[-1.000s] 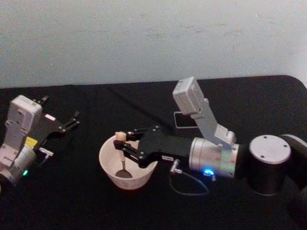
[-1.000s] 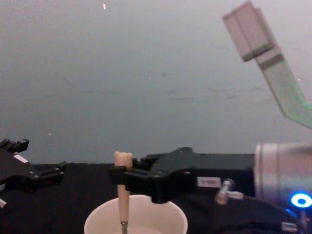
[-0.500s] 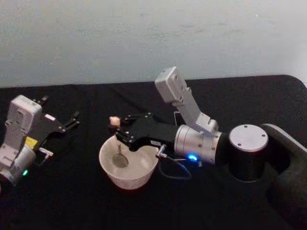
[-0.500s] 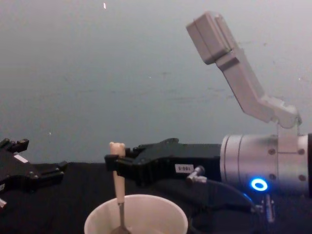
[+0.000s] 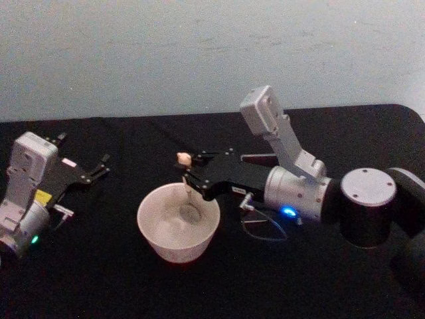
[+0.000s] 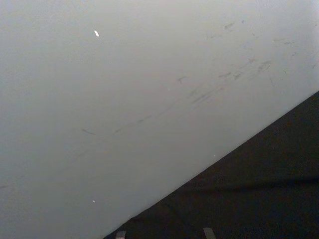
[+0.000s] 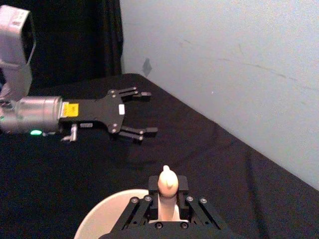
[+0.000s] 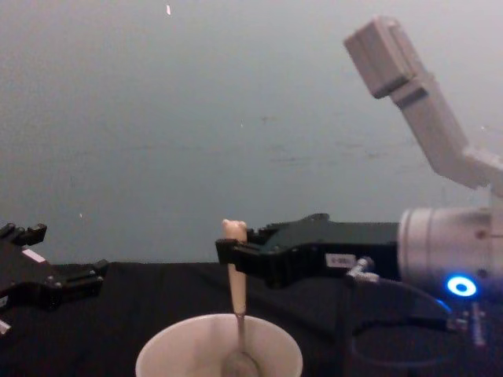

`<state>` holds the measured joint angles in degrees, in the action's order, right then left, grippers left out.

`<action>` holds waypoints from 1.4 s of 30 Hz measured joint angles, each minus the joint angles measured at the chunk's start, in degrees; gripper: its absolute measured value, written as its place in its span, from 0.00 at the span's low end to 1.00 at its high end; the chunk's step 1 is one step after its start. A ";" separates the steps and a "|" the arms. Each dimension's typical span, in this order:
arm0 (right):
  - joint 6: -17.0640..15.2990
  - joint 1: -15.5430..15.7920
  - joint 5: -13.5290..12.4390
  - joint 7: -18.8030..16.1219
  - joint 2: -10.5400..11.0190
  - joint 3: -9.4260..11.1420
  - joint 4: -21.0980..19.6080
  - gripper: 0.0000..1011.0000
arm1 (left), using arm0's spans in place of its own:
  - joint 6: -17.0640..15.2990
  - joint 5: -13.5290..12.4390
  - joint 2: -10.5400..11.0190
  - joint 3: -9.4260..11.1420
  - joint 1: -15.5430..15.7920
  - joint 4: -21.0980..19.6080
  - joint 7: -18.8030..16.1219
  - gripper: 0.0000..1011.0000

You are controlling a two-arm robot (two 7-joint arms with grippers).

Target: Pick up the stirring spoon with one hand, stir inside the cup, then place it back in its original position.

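The right gripper (image 5: 188,174) reaches in from the right above the wide, round cream-white cup (image 5: 174,250). Its fingers are clenched on the beige handle of the small metal stirring spoon with a bear-head top (image 5: 190,194). The spoon stands nearly upright, with its shiny round bowl down inside the cup, just right of the cup's middle. The cup sits on the black-covered table (image 5: 99,279). The left gripper (image 5: 83,151) is well apart at the left, its fingers spread and grasping nothing.

stirring spoon (image 5: 188,194) in cup (image 5: 174,248), table (image 5: 99,282) beneath
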<state>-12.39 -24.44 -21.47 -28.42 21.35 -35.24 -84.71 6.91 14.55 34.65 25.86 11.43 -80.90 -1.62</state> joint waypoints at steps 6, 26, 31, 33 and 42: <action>-0.03 1.87 -0.74 -1.54 2.37 0.55 -3.04 0.21 | 0.00 0.00 0.00 0.00 0.00 0.00 0.00 0.99; -0.64 4.11 -3.13 -4.59 5.07 -1.94 -8.69 0.21 | 0.00 0.00 0.00 0.00 0.00 0.00 0.00 0.99; -0.92 3.10 -3.04 -3.97 3.82 -2.79 -7.46 0.21 | 0.00 0.00 0.00 0.00 0.00 0.00 0.00 0.99; -1.02 2.58 -2.83 -3.49 3.11 -3.04 -6.57 0.21 | 0.00 0.00 0.00 0.00 0.00 0.00 0.00 0.99; -1.43 0.78 -2.18 -1.03 0.33 -2.62 -2.73 0.21 | 0.00 0.00 0.00 0.00 0.00 0.00 0.00 0.99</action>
<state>-13.81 -23.66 -23.64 -29.45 21.68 -37.86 -87.45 6.91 14.55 34.65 25.86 11.43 -80.90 -1.62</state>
